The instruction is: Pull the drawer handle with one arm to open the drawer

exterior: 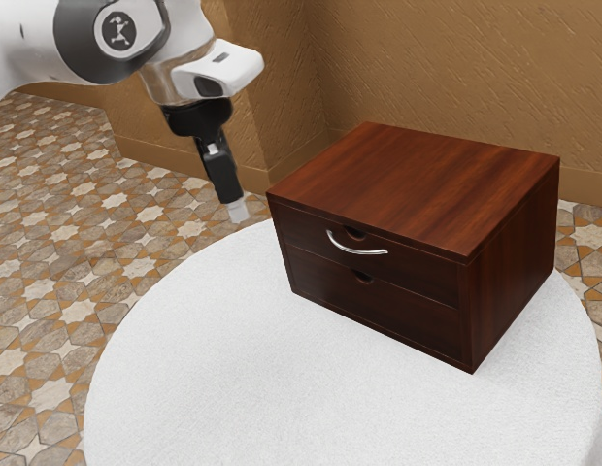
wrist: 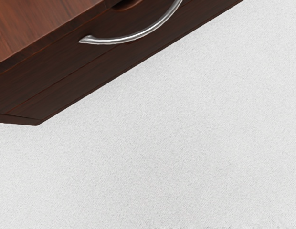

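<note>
The drawer handle [exterior: 356, 247], a curved silver bar, sits on the upper drawer [exterior: 418, 267] of a dark red-brown wooden cabinet [exterior: 418, 180]. It is placed near the middle of the drawer front, just under a small half-round notch. The upper drawer's front lies flush with the lower drawer [exterior: 379, 301] beneath it, so the drawer looks closed. The lower drawer has a notch of its own.

The cabinet stands on a round white table [exterior: 282, 388], toward the side at the exterior view's right, with its drawer fronts facing the bare white surface.

The gripper [exterior: 237, 211] hangs over the table's far edge at the exterior view's left. It is well apart from the handle and touches nothing. It points downward with a slight tilt toward the cabinet, and it is seen edge-on, so how its jaws stand cannot be told. The white and grey arm [exterior: 117, 34] comes in from the upper left.

In the wrist view the handle [wrist: 133, 33] and the dark drawer front [wrist: 57, 71] lie ahead of the hand, beyond the white table top [wrist: 186, 157].

A patterned tile floor [exterior: 68, 243] and tan textured walls [exterior: 456, 68] surround the table.
</note>
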Motion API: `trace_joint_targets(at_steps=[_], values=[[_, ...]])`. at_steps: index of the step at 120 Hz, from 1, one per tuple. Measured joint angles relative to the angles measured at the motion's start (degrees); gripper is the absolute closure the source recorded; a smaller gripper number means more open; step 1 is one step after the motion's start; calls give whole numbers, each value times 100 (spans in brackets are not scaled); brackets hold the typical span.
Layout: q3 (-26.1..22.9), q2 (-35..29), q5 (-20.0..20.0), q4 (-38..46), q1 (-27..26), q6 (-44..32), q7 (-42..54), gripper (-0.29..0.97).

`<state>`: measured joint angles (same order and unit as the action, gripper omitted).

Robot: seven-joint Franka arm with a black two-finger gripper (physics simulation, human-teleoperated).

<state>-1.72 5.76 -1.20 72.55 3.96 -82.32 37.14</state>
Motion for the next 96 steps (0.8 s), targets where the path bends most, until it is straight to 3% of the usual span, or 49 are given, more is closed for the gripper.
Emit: trace_joint_targets(at_steps=[16, 31, 65, 96], values=[[-3, 48, 452, 258, -428, -234, 888, 0], [11, -86, 641, 815, -612, -675, 1626, 0], [68, -923, 702, 2532, -669, -2264, 2870, 0], [73, -845, 551, 2822, -746, -3391, 3634, 0]])
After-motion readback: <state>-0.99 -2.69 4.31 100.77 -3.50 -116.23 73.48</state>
